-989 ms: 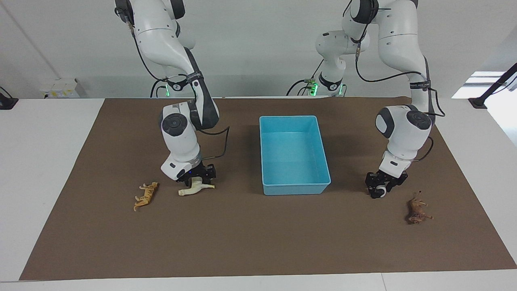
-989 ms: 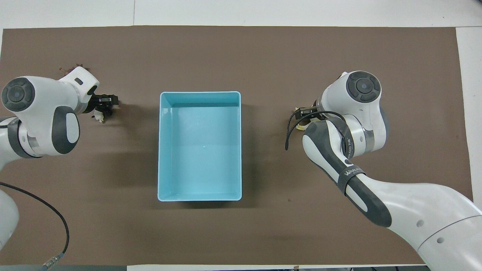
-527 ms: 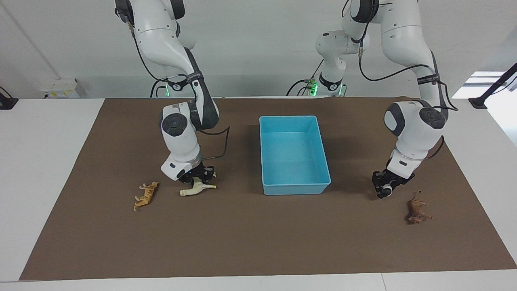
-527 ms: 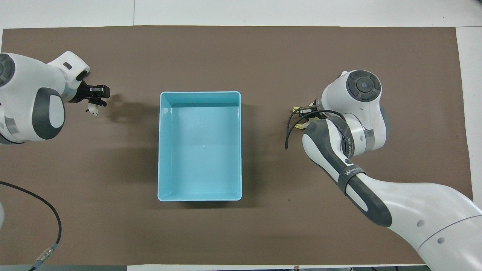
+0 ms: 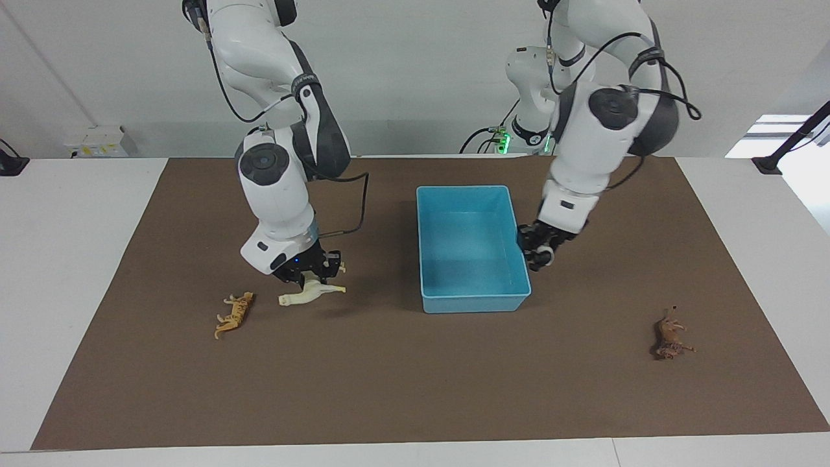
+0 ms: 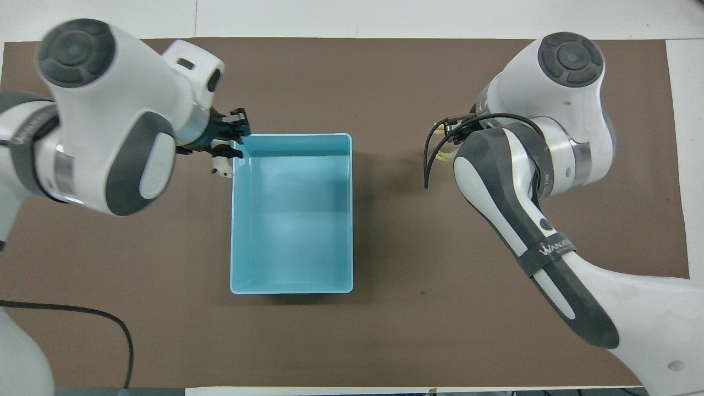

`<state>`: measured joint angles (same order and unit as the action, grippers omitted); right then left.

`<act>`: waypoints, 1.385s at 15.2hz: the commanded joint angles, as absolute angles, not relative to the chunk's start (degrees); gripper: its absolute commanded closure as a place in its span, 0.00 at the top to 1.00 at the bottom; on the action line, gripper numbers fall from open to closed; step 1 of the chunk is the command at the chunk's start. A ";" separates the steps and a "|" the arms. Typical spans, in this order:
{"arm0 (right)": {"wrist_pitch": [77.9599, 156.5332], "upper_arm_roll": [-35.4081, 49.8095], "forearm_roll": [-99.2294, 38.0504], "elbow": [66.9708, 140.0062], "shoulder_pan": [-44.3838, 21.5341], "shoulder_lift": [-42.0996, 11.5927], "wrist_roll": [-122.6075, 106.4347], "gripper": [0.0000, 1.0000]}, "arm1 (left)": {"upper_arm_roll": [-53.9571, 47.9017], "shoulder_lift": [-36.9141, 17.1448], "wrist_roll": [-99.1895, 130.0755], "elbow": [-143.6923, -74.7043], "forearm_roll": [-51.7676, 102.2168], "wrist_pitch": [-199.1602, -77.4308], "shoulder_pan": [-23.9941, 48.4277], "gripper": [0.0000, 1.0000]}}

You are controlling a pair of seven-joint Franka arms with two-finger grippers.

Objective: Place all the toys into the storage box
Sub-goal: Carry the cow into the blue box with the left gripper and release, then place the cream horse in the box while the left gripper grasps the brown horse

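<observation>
The light blue storage box (image 5: pixel 473 300) stands mid-mat and holds nothing; it also shows in the overhead view (image 6: pixel 291 289). My left gripper (image 5: pixel 539 250) is shut on the black-and-white panda (image 5: pixel 548 254) and holds it in the air over the box's rim at the left arm's end; the overhead view shows this gripper (image 6: pixel 234 135) and the panda (image 6: pixel 221 165). My right gripper (image 5: pixel 310 272) is shut on the cream horse (image 5: pixel 310 294), well above the mat. The orange tiger (image 5: pixel 235 314) lies beside it. The dark brown animal (image 5: pixel 671 334) lies toward the left arm's end.
A brown mat (image 5: pixel 389 376) covers the white table. In the overhead view my arms hide the tiger, the brown animal and most of the right gripper. A black cable (image 5: pixel 353 220) hangs from the right arm's wrist.
My left gripper has lifted the panda off the mat and carried it to the box's rim. My right gripper has raised the horse well off the mat.
</observation>
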<state>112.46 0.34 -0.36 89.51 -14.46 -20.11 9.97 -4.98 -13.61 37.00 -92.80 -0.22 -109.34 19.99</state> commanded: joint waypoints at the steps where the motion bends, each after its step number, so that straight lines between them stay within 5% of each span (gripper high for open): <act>1: 106.54 0.35 -0.62 85.53 -14.50 -17.94 11.07 0.00 | -3.69 -10.64 41.13 -99.75 -0.53 -113.55 23.90 0.96; 5: 102.92 0.61 -0.62 84.73 -14.85 -16.35 11.86 0.00 | -2.90 -7.83 40.00 -98.00 -1.05 -109.61 22.33 1.00; 12: 103.88 0.35 -1.94 79.99 -30.47 -19.58 31.08 0.00 | -2.81 -8.26 -0.40 -98.78 -2.02 -119.77 -3.93 1.00; 15: 106.69 0.26 -1.49 77.87 -37.16 -23.72 36.46 0.00 | -2.90 -13.08 -8.25 -98.96 -2.11 -130.05 -11.85 1.00; 21: 118.30 0.26 0.97 80.06 -43.50 -32.61 43.41 0.00 | -2.81 -20.38 -11.42 -100.20 -2.20 -141.93 -12.57 1.00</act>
